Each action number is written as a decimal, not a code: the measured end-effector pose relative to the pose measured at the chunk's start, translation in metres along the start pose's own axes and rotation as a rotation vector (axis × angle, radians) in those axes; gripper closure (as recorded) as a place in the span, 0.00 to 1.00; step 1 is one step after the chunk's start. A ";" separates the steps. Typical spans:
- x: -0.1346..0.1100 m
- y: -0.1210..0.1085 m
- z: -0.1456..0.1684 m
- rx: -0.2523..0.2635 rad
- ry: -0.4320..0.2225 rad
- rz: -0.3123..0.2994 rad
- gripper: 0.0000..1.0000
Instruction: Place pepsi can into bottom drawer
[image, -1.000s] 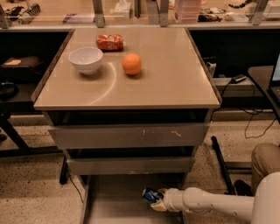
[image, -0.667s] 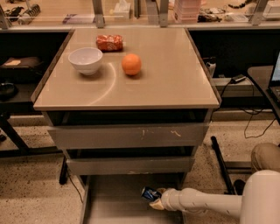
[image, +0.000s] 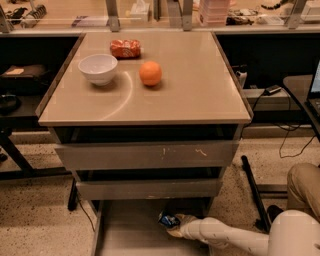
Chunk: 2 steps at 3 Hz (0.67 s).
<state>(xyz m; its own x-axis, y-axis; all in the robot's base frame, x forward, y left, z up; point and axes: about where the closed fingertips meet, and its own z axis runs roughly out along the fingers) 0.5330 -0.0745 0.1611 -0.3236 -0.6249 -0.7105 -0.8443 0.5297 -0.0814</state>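
The hand (image: 176, 227) reaches from the right into the pulled-out bottom drawer (image: 125, 232), clasping the pepsi can (image: 168, 219) near the drawer's back, just below the bench's (image: 200, 95) two upper drawers (image: 145, 156).

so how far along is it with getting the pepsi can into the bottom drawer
Done: the bottom drawer is pulled open, and the gripper has the pepsi can low inside it, near the back. In hand: the can is gripped; whether it touches the floor I cannot tell. Left: release it and pull the arm out.
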 end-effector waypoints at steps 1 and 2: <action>0.000 0.008 0.023 -0.040 -0.062 -0.066 1.00; 0.002 0.019 0.036 -0.094 -0.075 -0.156 1.00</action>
<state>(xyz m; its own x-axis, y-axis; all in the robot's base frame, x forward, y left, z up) 0.5312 -0.0451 0.1325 -0.1562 -0.6488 -0.7448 -0.9190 0.3719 -0.1312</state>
